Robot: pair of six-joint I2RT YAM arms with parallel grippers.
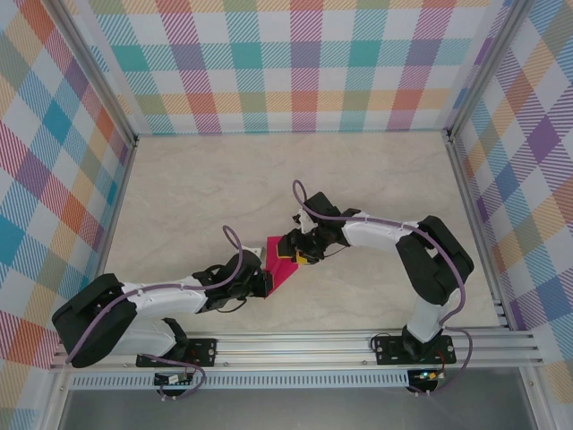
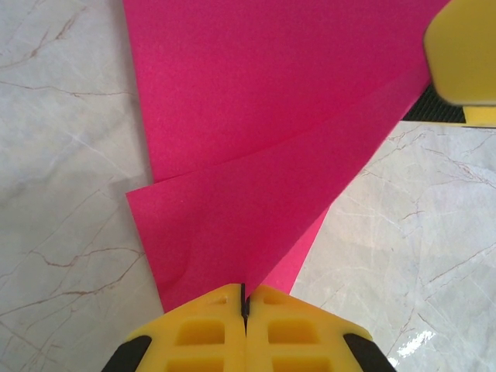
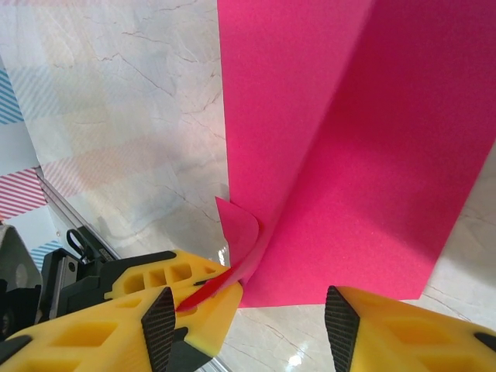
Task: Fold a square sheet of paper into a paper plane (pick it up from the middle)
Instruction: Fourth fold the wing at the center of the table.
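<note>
A pale marble-patterned table (image 1: 197, 197) is seen from above, boxed in by walls (image 1: 304, 63) covered in bright checked cloth. Two robot arms reach in from the near edge and meet near the middle of the table.

A magenta-pink sheet of paper (image 1: 281, 265) lies between the two arms, slightly toward the near side of the table. It is folded into a roughly triangular shape, with one layer laid over another.

The left claw (image 1: 266, 280) is placed at the paper's near left tip. From the left wrist camera, its two yellow fingers are pressed together (image 2: 244, 298) and the pointed tip of the paper (image 2: 256, 139) is pinched between them. The paper fans out away from the claw, and a slanted crease can be made out across it. One yellow finger (image 2: 463, 54) of the right claw is seen at the paper's far right corner.

The right claw (image 1: 298, 253) is held at the right edge of the paper. From the right wrist camera, its jaws are spread apart (image 3: 252, 308), with the paper's (image 3: 364, 155) edge just ahead of the gap. Nothing is gripped by them. A small curled corner of the paper is clamped by the left claw (image 3: 221, 285), close beside the right claw's left finger.
</note>
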